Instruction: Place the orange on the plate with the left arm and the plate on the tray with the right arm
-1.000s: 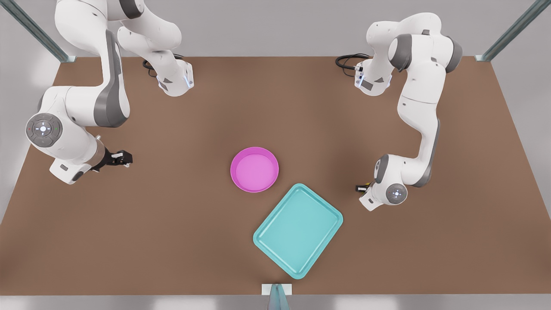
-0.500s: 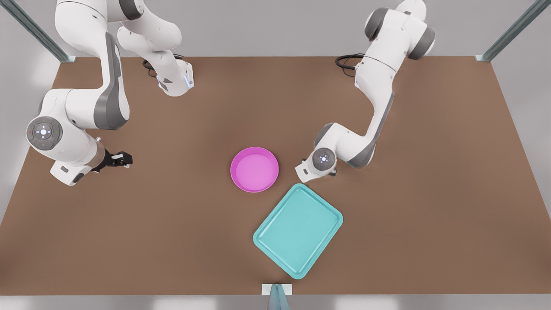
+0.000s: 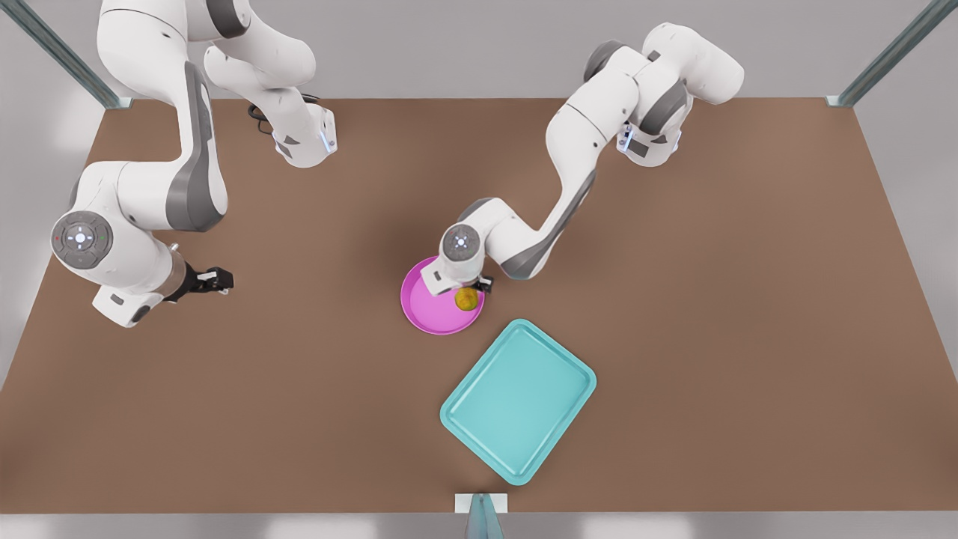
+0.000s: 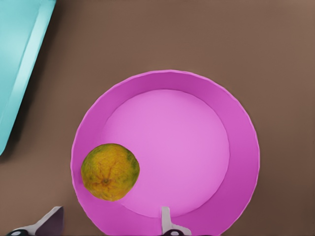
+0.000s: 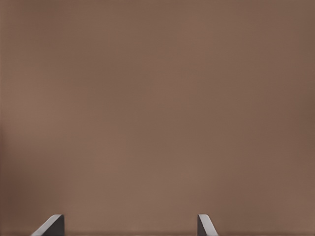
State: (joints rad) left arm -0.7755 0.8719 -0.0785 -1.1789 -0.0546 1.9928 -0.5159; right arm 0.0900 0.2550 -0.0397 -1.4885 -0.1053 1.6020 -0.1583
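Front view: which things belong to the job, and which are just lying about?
Job: orange, at the edge of the plate; tray; left gripper over the plate; right gripper, waiting aside.
Lying about: table; cable by an arm's base.

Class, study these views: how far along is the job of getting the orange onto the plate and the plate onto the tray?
Done: the orange lies in the plate, by its rim. In hand: the left gripper hangs open above it, fingers apart and off the fruit. Left: the plate sits on the table beside the tray, not on it; the right gripper waits open over bare table.
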